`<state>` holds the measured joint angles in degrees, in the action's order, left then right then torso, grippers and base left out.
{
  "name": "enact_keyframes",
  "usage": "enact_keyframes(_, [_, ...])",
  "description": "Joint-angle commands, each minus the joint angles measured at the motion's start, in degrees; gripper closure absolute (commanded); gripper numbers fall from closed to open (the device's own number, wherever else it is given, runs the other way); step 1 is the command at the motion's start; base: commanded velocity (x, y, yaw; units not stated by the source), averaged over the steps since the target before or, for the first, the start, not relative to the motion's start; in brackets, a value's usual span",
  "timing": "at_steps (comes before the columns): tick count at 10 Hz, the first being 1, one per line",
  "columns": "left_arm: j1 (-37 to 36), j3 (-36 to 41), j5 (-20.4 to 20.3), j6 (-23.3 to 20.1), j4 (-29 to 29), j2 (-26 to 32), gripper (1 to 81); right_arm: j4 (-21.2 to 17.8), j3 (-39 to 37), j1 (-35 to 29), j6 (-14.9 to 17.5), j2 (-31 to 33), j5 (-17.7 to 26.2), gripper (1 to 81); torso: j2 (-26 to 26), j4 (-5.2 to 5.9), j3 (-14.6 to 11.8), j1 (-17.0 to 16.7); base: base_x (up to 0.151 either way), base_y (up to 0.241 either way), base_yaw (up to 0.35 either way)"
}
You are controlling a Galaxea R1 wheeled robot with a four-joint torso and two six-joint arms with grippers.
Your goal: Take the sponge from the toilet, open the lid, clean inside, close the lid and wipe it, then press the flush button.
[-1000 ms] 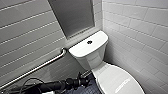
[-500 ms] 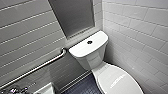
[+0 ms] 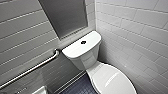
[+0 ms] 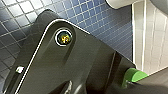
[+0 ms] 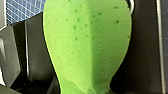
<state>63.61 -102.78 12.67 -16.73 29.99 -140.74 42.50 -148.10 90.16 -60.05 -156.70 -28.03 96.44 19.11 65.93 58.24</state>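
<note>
Sponge (image 5: 87, 45): bright green, speckled, gripped at its narrow waist by the right tool (image 5: 85, 89), with the rounded lobe standing free. It is held clear of the toilet.
Left tool: cannot tell whether wide or narrow.
Lid (image 3: 112, 80): white, oval, down over the bowl, at 5 o'clock from the tank (image 3: 80, 51).
Flush button (image 3: 83, 42): dark, round, at the centre of the tank top.
Grab bar (image 3: 30, 70): metal, on the grey wall, at 8 o'clock from the tank.
Floor (image 3: 77, 88): dark blue small tiles.
</note>
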Motion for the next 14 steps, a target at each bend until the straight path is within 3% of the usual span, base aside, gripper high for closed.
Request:
enact_keyframes(1, [-0.29, -1.72, 5.09, -2.7, -2.47, -0.68, 1.0, 1.45, 0.55, 1.65, -0.24, 0.13, 2.62, 81.1, 0.0, -5.26, 0.0, 0.0, 0.0, 0.0, 0.0])
enact_keyframes(2, [0.33, -2.85, 5.17, -2.7, -2.91, -1.55, 1.0, 1.45, 0.63, 1.56, -0.24, 0.13, 2.63, 81.1, 0.0, -7.28, -2.29, 0.0, 0.0, 0.0, 0.0])
enact_keyframes(3, [0.94, -3.48, 5.18, -2.7, -3.01, -2.09, 1.0, 1.45, 0.63, 1.56, -0.24, 0.13, 2.63, 81.1, 0.0, -3.63, -0.22, 0.0, 0.0, 0.0, 0.0])
enact_keyframes(4, [1.91, -3.66, 5.18, -2.79, -4.76, -2.45, 1.0, 1.54, 0.37, 1.57, -0.15, 0.13, 2.63, 81.1, 0.0, -5.38, -0.72, 0.0, 0.0, 0.0, 0.0])
enact_keyframes(5, [3.66, -3.83, 5.18, -2.7, -7.73, -2.97, 1.0, 1.45, 0.28, 1.47, -0.15, 0.04, 2.63, 81.1, 0.02, -8.11, -6.58, 0.0, 0.0, 0.0, 0.0])
enact_keyframes(6, [4.9, -5.14, 5.17, -2.7, -9.07, -3.76, 1.0, 1.45, 0.19, 1.47, -0.24, -0.04, 2.63, 81.1, 0.02, -8.86, -6.89, 0.0, 0.0, 0.0, 0.0])
enact_keyframes(7, [6.04, -7.34, 5.18, -2.7, -9.69, -5.08, 1.0, 1.45, -0.16, 1.47, -0.24, -0.13, 2.63, 81.1, 0.02, -7.74, -2.12, 0.0, 0.0, 0.0, 0.0])
enact_keyframes(10, [8.06, -15.33, 5.18, -2.7, -11.0, -9.99, 1.0, 1.02, -5.41, 2.7, -0.59, -2.76, 3.86, 81.1, 0.07, -8.03, -3.83, -0.02, 0.0, 0.0, 0.0])
enact_keyframes(12, [8.51, -18.77, 5.26, -2.7, -11.0, -12.28, 1.0, -0.74, -6.57, 5.07, -0.68, -2.95, 1.4, 81.1, 0.09, -8.03, -3.76, -0.02, 0.0, 0.0, 0.0])
enact_keyframes(14, [8.51, -19.74, 5.26, -2.7, -11.0, -13.17, 1.0, -1.8, -5.43, 9.03, 0.11, -0.05, -5.28, 81.1, 0.09, -8.03, -3.76, -0.02, 0.0, 0.0, 0.0])
